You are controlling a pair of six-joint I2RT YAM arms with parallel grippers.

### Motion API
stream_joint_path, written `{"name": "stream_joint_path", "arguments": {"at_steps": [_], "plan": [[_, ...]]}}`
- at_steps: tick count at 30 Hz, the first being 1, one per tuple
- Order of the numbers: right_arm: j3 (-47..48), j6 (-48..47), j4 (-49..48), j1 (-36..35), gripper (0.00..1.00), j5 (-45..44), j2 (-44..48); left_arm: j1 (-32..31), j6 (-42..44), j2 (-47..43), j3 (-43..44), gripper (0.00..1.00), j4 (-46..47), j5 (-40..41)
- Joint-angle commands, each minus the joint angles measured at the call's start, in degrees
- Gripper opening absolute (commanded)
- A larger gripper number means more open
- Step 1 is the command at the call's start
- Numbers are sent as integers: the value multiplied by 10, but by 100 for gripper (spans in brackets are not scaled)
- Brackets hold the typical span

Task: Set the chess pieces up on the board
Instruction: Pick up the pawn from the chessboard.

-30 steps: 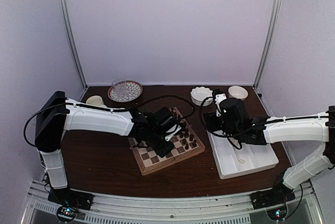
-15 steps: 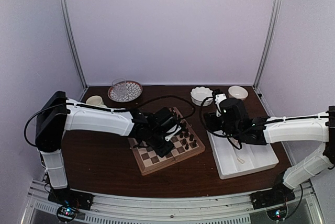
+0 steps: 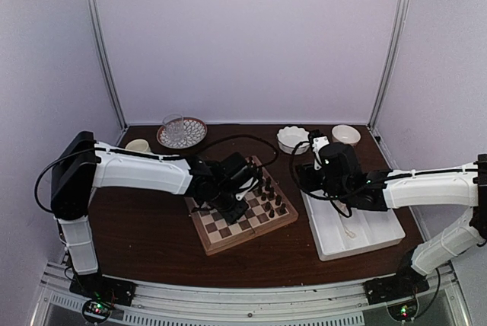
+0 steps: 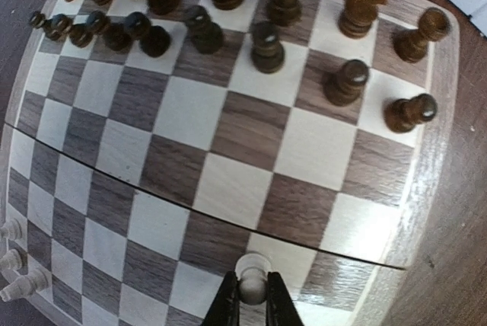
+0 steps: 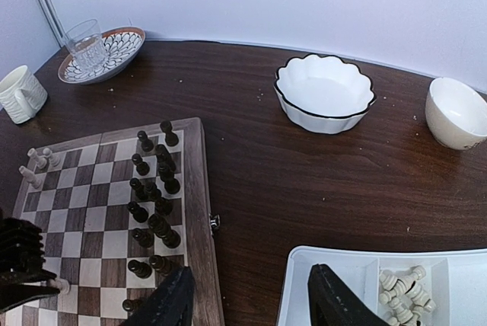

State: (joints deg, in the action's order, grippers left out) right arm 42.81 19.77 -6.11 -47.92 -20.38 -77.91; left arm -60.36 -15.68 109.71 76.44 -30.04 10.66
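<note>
The square wooden chessboard with light and dark brown checks and a tan rim lies at an angle near the middle of the dark brown wooden desk. We see the left gripper reaching over it, jaws nipped tight on the round head of a small cream-white pawn. The pawn is over a light square close to the seam across the middle of the board. We cannot tell whether its foot rests on the wood or hangs just above it.

A few more cream-white chess pieces stand at a corner on one side of the board. The small dark brown chess pieces stand in two rows along the opposite side.

The right gripper is partly open with nothing between its fingers. It hovers over the far left corner of the white rectangular tray, which lies near the desk's right edge, close beside the board. In one of the tray's compartments we see more cream-white chess pieces lying in a loose heap.

Along the desk's far edge stand a white scalloped bowl and, to its right, a small plain cream bowl. Toward the far left corner of the desk a round patterned plate carries a clear glass tumbler. A white ribbed mug stands near the plate.
</note>
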Motion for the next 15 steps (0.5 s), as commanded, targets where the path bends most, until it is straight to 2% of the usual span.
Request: {"name": "stream_joint_path", "arguments": {"at_steps": [1,10,15], "plan": [[14,2,5,-1,54,3,-5,27,7,-29,-19,5,20,37],[12,3,5,-1,54,5,-2,88,3,-47,-52,4,51,50],[12,3,6,-1,54,6,0,99,8,-49,-60,4,71,89]]}}
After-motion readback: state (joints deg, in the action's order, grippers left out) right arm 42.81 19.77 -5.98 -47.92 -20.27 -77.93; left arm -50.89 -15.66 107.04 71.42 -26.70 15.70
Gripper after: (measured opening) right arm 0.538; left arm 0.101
